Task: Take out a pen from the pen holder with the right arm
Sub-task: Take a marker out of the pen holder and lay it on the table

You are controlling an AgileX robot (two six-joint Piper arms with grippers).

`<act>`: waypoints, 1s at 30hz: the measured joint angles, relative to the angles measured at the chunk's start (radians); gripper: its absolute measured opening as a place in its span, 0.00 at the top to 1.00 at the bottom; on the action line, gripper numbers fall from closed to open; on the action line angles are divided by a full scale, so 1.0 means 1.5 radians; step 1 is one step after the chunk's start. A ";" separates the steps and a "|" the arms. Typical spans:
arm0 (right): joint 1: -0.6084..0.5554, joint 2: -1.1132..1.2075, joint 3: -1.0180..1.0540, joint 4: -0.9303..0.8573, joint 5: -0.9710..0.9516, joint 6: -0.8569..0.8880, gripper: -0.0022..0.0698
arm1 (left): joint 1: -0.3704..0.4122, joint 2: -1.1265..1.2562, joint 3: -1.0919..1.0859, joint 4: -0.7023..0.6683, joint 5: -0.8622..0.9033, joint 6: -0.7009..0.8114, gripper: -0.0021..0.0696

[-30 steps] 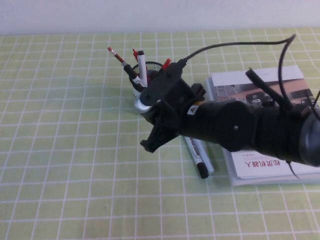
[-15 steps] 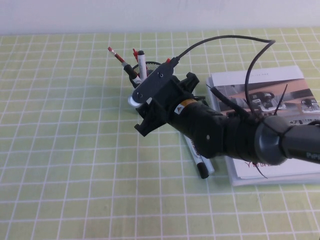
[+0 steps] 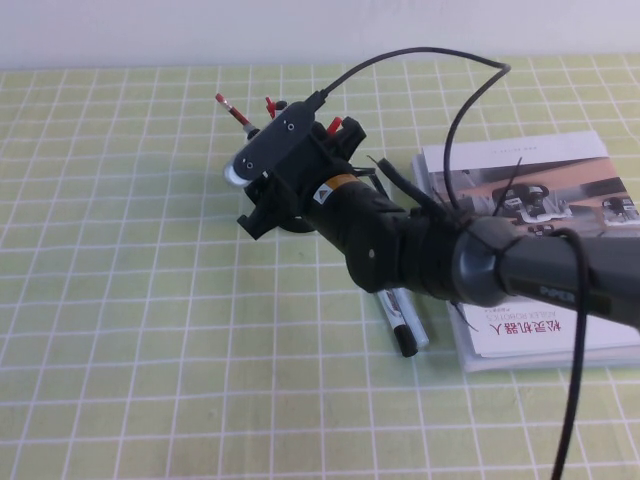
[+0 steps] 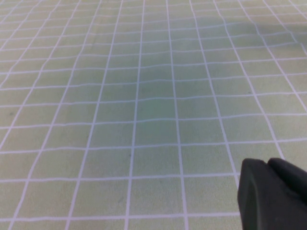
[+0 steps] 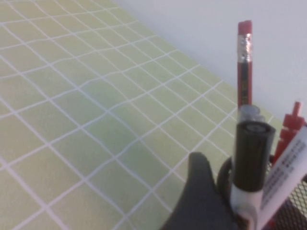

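My right gripper (image 3: pixel 270 215) hangs right over the black mesh pen holder (image 5: pixel 290 216) at the back of the table and hides most of it from above. It is open. One dark finger (image 5: pixel 195 194) stands outside the holder's rim, next to a black-capped marker (image 5: pixel 252 153); the other finger is out of frame. Nothing is gripped. A red-topped pencil (image 5: pixel 244 62), a red pen (image 5: pixel 290 125) and a white marker (image 5: pixel 288 175) also stand in the holder. My left gripper (image 4: pixel 266 165) hovers over bare mat, its fingers together.
Two markers lie on the green checked mat just in front of my right arm. A white booklet (image 3: pixel 545 170) lies at the right, partly under the arm. The arm's black cable (image 3: pixel 455 110) loops above it.
My right arm has swung back and to the left, from just beside the pen holder to over it. The lying markers have stayed put.
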 joint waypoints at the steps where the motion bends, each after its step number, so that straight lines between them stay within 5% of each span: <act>1: 0.000 0.005 -0.007 0.000 0.000 0.000 0.41 | 0.000 0.000 0.000 0.000 0.000 0.000 0.98; 16: -0.008 0.066 -0.076 0.000 -0.010 0.000 0.42 | 0.000 0.000 0.000 0.000 0.000 0.000 0.98; 30: -0.015 0.071 -0.077 0.010 -0.030 0.000 0.61 | 0.000 0.000 0.000 0.000 0.000 0.000 0.98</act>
